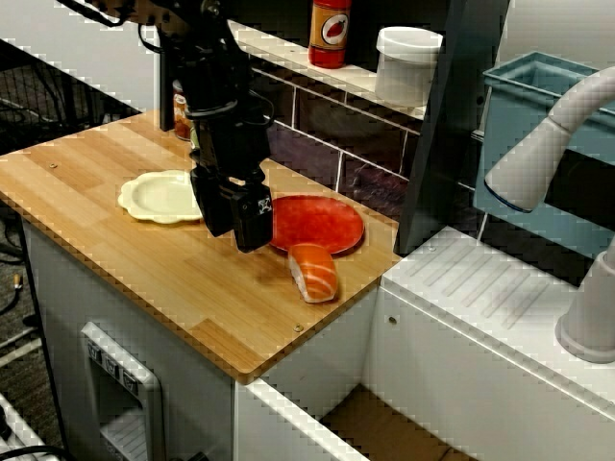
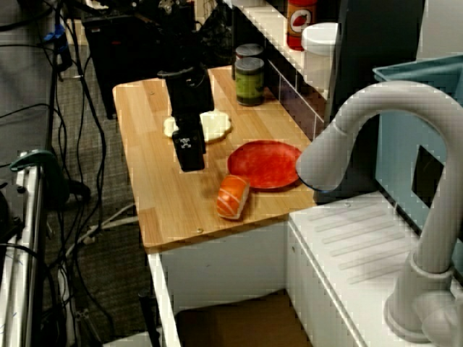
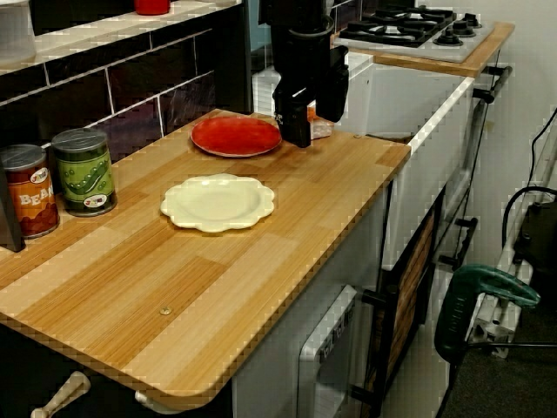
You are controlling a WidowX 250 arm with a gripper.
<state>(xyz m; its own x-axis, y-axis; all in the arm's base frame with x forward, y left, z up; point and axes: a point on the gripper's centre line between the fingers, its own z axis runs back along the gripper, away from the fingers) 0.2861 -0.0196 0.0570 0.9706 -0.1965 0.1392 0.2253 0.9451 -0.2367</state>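
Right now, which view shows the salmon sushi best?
The high front view: the salmon sushi lies whole and unobstructed. The side view shows it whole too, less sharply. In the low end view, the gripper hides most of it.

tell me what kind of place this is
It looks like a kitchen, possibly a mock-up or play one rather than a real home. The signs are a wooden counter backed by tiles, a sink faucet beside it, and a gas hob further along.
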